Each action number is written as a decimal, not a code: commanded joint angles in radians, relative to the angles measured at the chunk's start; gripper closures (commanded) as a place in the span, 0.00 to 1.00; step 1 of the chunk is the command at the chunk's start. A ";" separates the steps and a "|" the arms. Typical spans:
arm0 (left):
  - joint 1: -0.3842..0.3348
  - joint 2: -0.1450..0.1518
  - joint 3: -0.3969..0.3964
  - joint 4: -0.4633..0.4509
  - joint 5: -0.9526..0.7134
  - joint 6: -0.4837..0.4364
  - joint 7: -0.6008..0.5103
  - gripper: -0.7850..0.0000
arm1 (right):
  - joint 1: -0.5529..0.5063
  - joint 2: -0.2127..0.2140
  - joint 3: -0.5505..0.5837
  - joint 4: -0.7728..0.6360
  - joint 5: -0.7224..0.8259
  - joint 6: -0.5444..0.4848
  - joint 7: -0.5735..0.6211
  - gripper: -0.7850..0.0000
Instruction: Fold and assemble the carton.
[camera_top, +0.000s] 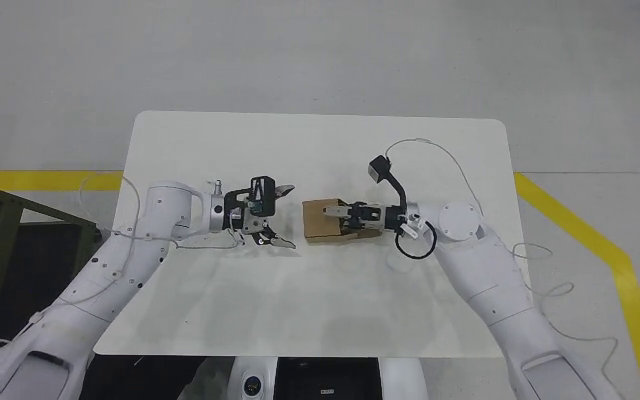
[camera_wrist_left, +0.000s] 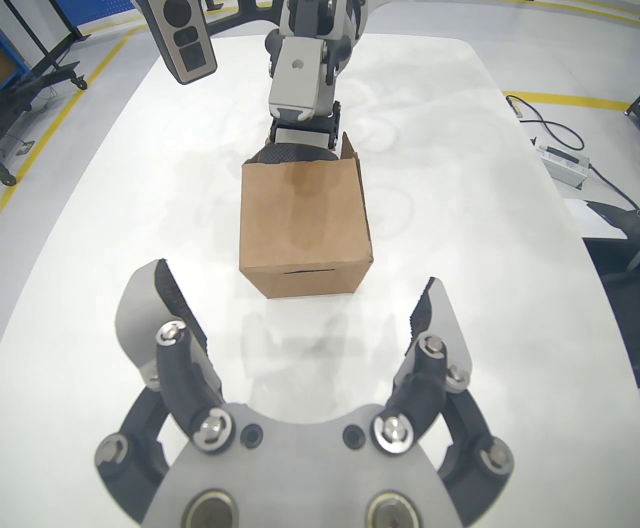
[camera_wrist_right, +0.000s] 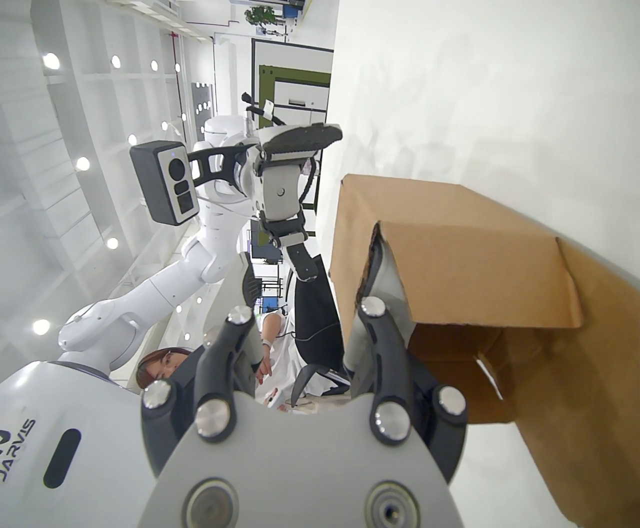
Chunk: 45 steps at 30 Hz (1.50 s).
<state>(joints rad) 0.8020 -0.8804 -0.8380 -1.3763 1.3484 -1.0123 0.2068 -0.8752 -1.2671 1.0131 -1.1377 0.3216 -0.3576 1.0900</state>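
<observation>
**Top view:** your left gripper (camera_top: 290, 216) is spread wide with nothing in it. The carton (camera_top: 322, 221) lies just ahead of its fingertips, not touching. The right gripper (camera_top: 347, 217) is at the box's opposite end.

**Left wrist view:** the left gripper (camera_wrist_left: 296, 305) has its jaws wide apart. The carton (camera_wrist_left: 304, 225) is dead ahead of it, closed end facing it, with the right gripper (camera_wrist_left: 300, 134) at the open end beyond.

**Right wrist view:** the right gripper (camera_wrist_right: 310, 260) is partly open and straddles a wall of the carton (camera_wrist_right: 450, 260). One finger (camera_wrist_right: 380, 280) is tucked inside and the other is outside, with a gap to the cardboard, so it isn't pinching.

**What I'd worry about:** nothing really clamps the box. Push in with the left and it could skid, or ram onto that inner finger and crumple the wall. The left jaws also look only a bit wider than the box, so they could snag a corner.
</observation>
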 joint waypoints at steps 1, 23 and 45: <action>-0.002 0.002 0.003 0.001 -0.028 0.000 -0.025 0.00 | 0.000 -0.005 -0.012 0.004 0.009 -0.008 -0.018 0.50; 0.024 0.046 -0.029 -0.034 -0.103 0.000 -0.125 0.00 | 0.026 -0.011 -0.031 0.051 -0.027 0.005 -0.019 0.48; 0.013 0.008 0.022 -0.010 -0.193 0.051 -0.209 0.00 | -0.134 0.086 0.162 -0.268 -0.221 0.197 0.091 1.00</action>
<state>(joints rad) 0.8154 -0.8705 -0.8172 -1.3888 1.1584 -0.9685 -0.0027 -1.0019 -1.1832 1.1728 -1.4002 0.1066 -0.1670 1.1820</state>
